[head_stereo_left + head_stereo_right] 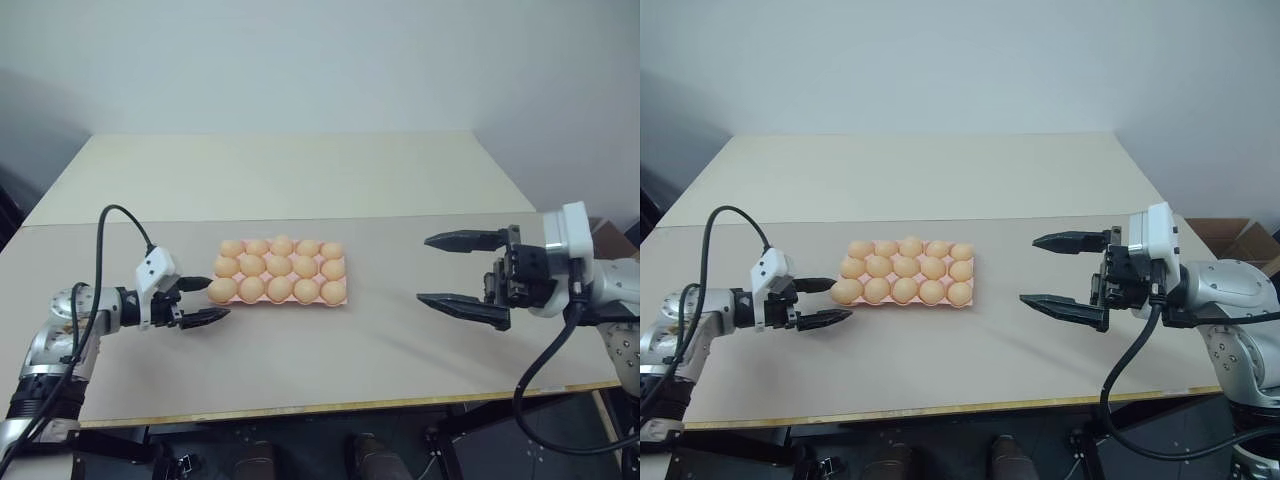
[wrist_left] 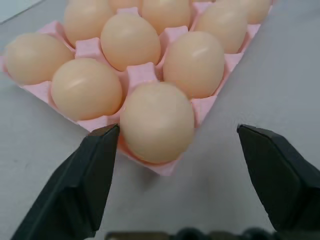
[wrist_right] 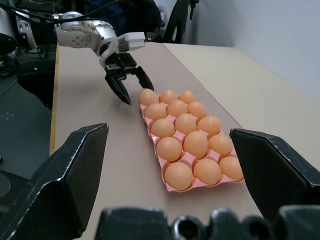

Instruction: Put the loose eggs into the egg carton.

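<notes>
Egg carton [image 1: 340, 293] full: fifteen eggs [image 1: 279, 287] counted, three rows of five, one per cup, no spare cup.

Pink carton lies flat near the middle of the beige table [image 1: 300, 350], closer to the robot's left. Left gripper [image 1: 201, 301] sits at the carton's left front corner, fingers spread apart to either side of the corner egg [image 2: 157, 122], holding nothing; one fingertip is close beside the shell, contact uncertain. Right gripper [image 1: 463, 272] hangs well apart on the right, jaws wide and empty, pointing toward the carton. Cardboard box [image 1: 1230, 240] beyond the table's right edge. No legible writing seen.
</notes>
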Tool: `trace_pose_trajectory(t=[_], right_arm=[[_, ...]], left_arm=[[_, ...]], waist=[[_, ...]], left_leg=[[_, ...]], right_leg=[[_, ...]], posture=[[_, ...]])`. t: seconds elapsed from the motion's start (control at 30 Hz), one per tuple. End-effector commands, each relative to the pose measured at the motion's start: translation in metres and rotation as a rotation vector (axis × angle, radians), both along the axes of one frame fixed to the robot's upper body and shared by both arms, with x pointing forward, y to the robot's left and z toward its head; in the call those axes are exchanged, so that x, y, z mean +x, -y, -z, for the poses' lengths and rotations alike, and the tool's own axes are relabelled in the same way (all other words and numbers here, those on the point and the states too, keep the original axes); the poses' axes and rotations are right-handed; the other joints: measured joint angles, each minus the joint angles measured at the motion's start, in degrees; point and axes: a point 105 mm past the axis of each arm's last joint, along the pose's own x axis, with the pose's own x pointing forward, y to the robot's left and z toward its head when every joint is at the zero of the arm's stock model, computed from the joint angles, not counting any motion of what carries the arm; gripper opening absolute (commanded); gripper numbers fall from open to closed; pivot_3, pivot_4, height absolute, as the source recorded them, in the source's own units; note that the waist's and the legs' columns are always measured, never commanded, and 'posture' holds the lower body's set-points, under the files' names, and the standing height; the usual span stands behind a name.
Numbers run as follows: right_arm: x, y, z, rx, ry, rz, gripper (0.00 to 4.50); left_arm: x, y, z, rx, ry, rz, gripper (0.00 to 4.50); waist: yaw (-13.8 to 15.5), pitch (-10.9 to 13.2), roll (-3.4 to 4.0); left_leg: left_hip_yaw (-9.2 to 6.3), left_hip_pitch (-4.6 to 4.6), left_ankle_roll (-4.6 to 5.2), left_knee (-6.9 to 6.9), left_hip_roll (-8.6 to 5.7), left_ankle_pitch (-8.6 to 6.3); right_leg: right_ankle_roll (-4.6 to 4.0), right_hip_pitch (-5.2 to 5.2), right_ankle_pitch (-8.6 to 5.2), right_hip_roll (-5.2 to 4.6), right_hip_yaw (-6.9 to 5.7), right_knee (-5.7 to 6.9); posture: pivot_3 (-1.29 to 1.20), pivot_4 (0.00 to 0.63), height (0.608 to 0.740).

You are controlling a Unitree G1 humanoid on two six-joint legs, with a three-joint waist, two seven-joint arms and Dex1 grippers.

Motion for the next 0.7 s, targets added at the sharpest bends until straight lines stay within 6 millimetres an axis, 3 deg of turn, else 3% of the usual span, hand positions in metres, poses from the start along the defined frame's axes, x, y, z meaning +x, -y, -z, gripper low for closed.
trace_pose_trajectory(t=[0.03,0.4,0.57,0.7], right_arm=[[-0.004,0.000,-0.010,-0.001,0.058,-0.004,4.50],[-0.002,0.003,-0.007,-0.006,0.044,-0.001,4.50],[0.002,0.008,-0.001,-0.027,0.025,0.024,4.50],[0.004,0.008,0.004,-0.031,0.021,0.040,4.50]], left_arm=[[-0.005,-0.008,-0.030,-0.004,0.091,0.006,3.92],[-0.054,-0.028,-0.079,-0.065,0.164,-0.019,3.92],[-0.085,-0.028,-0.080,-0.085,0.125,-0.027,3.92],[-0.095,-0.021,-0.075,-0.108,0.112,-0.068,3.92]], waist=[[-0.04,0.00,0.00],[0.01,0.01,0.01],[-0.04,0.01,0.02],[0.12,0.01,0.02]], left_leg=[[0.00,0.00,0.00,0.00,0.00,0.00],[0.01,0.04,0.00,0.00,0.04,0.00],[0.02,0.03,-0.01,-0.01,0.06,-0.01],[0.03,0.05,-0.01,-0.01,0.06,-0.01]], right_leg=[[0.00,0.00,0.00,0.00,0.00,0.00],[-0.29,0.00,-0.18,-0.02,-0.01,-0.01],[-0.35,-0.02,-0.22,-0.03,-0.01,-0.03],[-0.38,-0.03,-0.24,-0.03,0.00,-0.02]], posture=[[0.00,0.150,0.740],[0.00,0.150,0.740],[0.00,0.150,0.740],[0.00,0.150,0.740]])
